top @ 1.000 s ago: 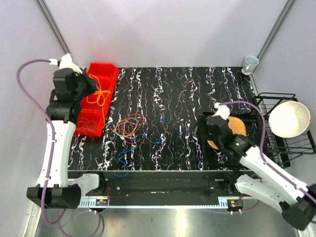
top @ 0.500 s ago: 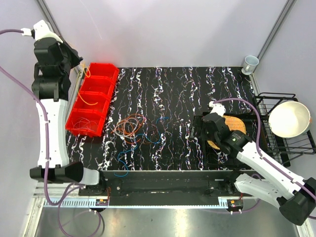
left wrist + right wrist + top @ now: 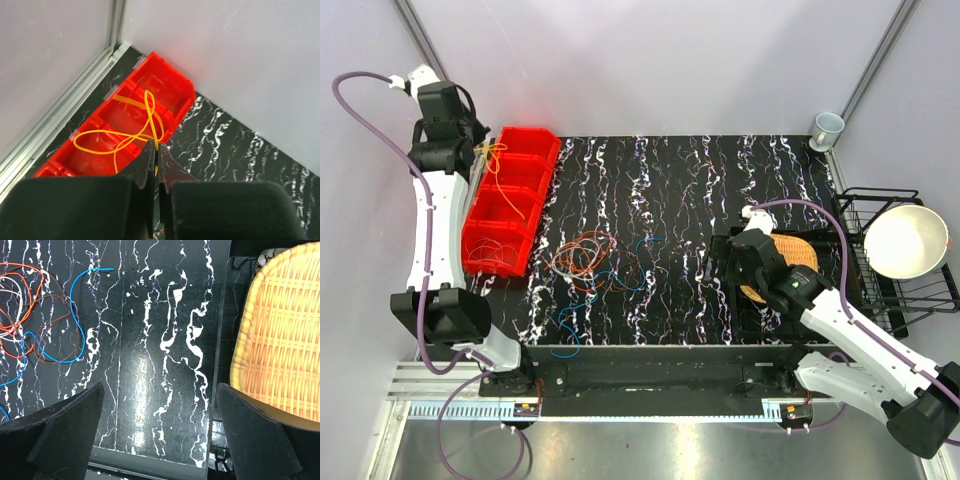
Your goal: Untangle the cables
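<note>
Left pincer (image 3: 157,150) grips yellow cable (image 3: 102,131) over red bin (image 3: 170,85); right pincer (image 3: 160,390) gapes beside basket (image 3: 280,340).

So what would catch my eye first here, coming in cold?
Probably the bright red bin at the far left of the table, where the raised left pincer is shut on a yellow cable that dangles in loops over it. Next comes the tangle of orange, brown, blue and whitish cables lying mid-table. The open right pincer hovers between that tangle and a woven basket.
</note>
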Controlling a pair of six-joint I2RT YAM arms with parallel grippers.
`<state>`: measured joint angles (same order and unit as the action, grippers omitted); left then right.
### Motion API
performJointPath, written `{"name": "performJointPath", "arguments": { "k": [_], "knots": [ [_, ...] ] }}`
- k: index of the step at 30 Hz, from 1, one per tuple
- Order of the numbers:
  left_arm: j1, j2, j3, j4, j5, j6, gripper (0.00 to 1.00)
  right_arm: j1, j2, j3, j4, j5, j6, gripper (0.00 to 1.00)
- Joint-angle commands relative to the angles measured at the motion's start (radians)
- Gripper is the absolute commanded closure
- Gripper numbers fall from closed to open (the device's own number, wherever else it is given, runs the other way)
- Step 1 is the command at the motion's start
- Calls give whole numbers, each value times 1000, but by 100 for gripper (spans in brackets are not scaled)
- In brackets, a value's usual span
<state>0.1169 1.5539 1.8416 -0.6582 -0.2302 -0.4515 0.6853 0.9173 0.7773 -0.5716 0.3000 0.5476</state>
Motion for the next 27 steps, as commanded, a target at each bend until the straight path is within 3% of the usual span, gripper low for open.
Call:
{"name": "performJointPath", "arguments": {
  "k": [1, 8, 23, 27],
  "knots": [
    [12, -8, -91, 100, -73, -33, 100, 0, -17, -1, 32, -4, -12, 0],
    [26, -65, -294, 220, -86, -44, 100, 2, 6, 4, 33, -7, -15, 0],
    [52, 133, -243, 62, -47, -81, 100, 0, 17, 7, 36, -15, -18, 0],
    [14, 92, -254, 22, -165, -110, 100, 0, 14, 4, 36, -12, -20, 0]
  ]
}}
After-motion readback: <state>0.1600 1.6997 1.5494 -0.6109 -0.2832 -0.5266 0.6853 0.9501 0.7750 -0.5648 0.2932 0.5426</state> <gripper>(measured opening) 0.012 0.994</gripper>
